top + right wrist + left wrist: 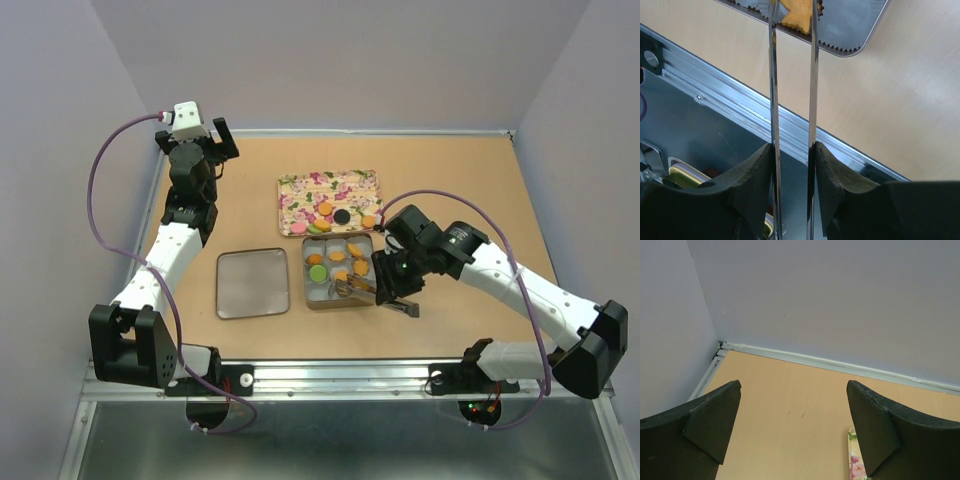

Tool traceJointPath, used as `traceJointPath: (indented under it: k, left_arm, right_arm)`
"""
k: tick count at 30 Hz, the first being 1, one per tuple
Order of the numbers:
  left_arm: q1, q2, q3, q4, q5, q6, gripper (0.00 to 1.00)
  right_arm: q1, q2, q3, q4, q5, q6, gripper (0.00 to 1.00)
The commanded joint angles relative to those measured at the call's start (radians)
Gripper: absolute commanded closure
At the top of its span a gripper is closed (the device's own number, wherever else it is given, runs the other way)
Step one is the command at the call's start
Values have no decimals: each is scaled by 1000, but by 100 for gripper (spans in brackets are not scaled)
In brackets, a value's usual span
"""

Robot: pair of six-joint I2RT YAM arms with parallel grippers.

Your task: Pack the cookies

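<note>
Starting at the left, we note the left gripper (794,387) raised near the far-left corner of the table (450,180). Its jaws are spread wide, with nothing between them. In the left wrist view bare tabletop, wall and a corner of the floral tray show past the fingers.

Right of the left arm, toward the near edge, a square lid (253,283) lies flat on the table. It stands just beside the tin (340,304) but does not touch it.

Behind the tin sits a floral tray (330,185). Some of the cookies (325,210) rest on its near half: orange ones, a dark one, and a pink and a green one at the left end.

More cookies lie in the tin's paper cups (845,30). We count one green and several orange.

Farther right, the right gripper (792,150) is clamped on a pair of metal tongs (773,90), one pad against each blade. The blades run nearly parallel out to the tin's near part. An orange cookie (796,17) with a jagged edge shows between the tong tips, over a cup. We cannot tell whether the tips pinch it or it lies in the cup.
</note>
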Motion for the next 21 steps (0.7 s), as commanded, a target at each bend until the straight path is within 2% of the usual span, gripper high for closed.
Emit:
traceJointPath:
  k: [1, 21]
  left_arm:
    - [-6, -18, 3, 34, -17, 14, 1]
    - [-8, -18, 1, 35, -23, 18, 1]
  right_arm:
    - [5, 2, 69, 27, 16, -17, 57]
    - [5, 115, 420, -69, 88, -89, 55]
